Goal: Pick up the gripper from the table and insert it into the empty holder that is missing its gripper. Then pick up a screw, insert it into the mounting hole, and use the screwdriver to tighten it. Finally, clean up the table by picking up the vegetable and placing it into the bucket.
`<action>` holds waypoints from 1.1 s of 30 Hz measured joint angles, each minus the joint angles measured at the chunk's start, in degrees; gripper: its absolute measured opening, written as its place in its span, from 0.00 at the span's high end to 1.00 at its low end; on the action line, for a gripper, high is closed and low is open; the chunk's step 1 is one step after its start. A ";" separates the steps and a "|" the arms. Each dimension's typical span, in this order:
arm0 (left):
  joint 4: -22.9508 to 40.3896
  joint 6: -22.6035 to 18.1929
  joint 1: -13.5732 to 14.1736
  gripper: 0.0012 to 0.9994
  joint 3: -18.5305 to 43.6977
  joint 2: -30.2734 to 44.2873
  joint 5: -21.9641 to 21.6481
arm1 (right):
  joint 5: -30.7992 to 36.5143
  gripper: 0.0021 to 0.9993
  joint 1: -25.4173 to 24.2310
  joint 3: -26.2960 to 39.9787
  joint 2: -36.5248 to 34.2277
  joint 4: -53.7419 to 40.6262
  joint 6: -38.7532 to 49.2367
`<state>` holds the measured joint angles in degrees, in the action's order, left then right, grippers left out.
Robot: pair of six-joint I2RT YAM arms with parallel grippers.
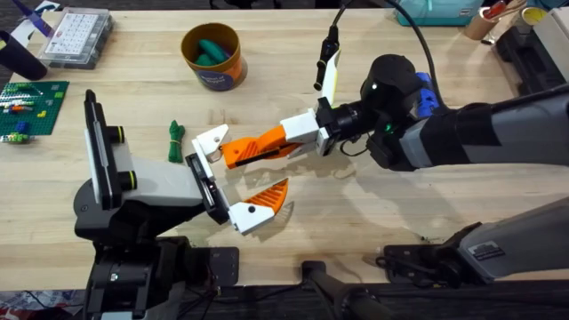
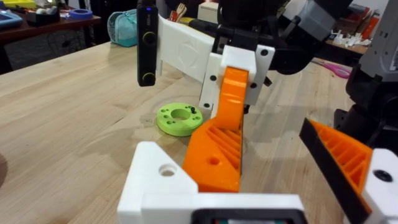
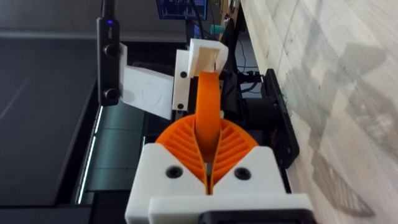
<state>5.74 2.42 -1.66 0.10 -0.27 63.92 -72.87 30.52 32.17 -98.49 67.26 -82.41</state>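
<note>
1. Gripping the gripper (image 1: 238, 153) by its orange blade, the right gripper (image 1: 277, 140) is clamped on it and presents its wide end to the holder (image 1: 211, 138).
2. In the left wrist view that end touches the holder (image 2: 161, 180). I can't tell if it's fully seated.
3. Left gripper (image 1: 233, 178) is spread wide, holding nothing. The twin orange finger (image 1: 267, 197) sits at the far end of the black rail (image 1: 203, 185).
4. Judgement: the insert step is in progress. The mounting hole (image 2: 166, 169) is empty, so the screw and tightening steps are not yet done.
5. The vegetable (image 1: 176, 140) lies on the table (image 1: 400, 209) beside the holder, well apart from the bucket (image 1: 213, 55), so cleanup is not yet done.
</note>
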 joint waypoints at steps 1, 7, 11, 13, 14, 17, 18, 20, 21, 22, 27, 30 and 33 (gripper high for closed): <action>0.03 0.02 -0.06 0.01 0.08 0.16 -0.33 | -0.02 0.99 0.05 0.01 -0.01 -0.19 -0.06; 0.14 0.02 -0.14 0.01 0.17 0.28 -0.52 | -0.15 0.99 -0.33 -0.01 0.00 -0.93 -0.31; 0.17 0.01 -0.14 0.01 0.17 0.28 -0.48 | -0.75 0.99 -1.62 -0.03 0.00 -0.95 -0.31; 0.17 0.01 -0.14 0.01 0.17 0.28 -0.48 | -1.60 0.99 -2.24 -0.01 0.01 -0.94 -0.31; 0.19 0.02 -0.14 0.01 0.17 0.28 -0.48 | -2.10 0.99 -2.48 -0.01 0.00 -0.94 -0.31; 0.24 0.02 -0.14 0.01 0.17 0.28 -0.33 | -3.81 0.99 -2.91 -0.03 -0.01 -0.75 -0.31; 0.24 0.02 -0.14 0.01 0.17 0.28 -0.26 | -4.35 0.99 -2.96 -0.03 0.00 -0.32 -0.36; 0.28 0.01 -0.14 0.01 0.17 0.28 -0.09 | -5.46 0.99 -3.01 -0.03 -0.01 1.10 -0.51; 0.28 0.01 -0.14 0.01 0.17 0.28 -0.05 | -5.97 0.99 -3.01 -0.03 -0.01 1.60 -0.60; 0.30 0.02 -0.14 0.01 0.17 0.28 -0.01 | -6.57 0.99 -3.01 -0.03 -0.01 1.85 -0.71; 0.49 0.02 -0.14 0.01 0.17 0.28 1.22 | -8.66 0.99 -3.01 -0.03 -0.01 2.21 -0.90; 0.55 0.01 -0.14 0.01 0.17 0.28 1.69 | -9.21 0.99 -3.01 -0.03 -0.01 2.20 -0.98; 0.71 0.02 -0.14 0.01 0.17 0.28 2.60 | -9.23 0.99 -3.01 -0.03 0.00 2.19 -1.23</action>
<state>6.45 2.44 -1.80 0.27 0.01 66.52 -82.10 27.51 32.14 -98.49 69.45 -83.64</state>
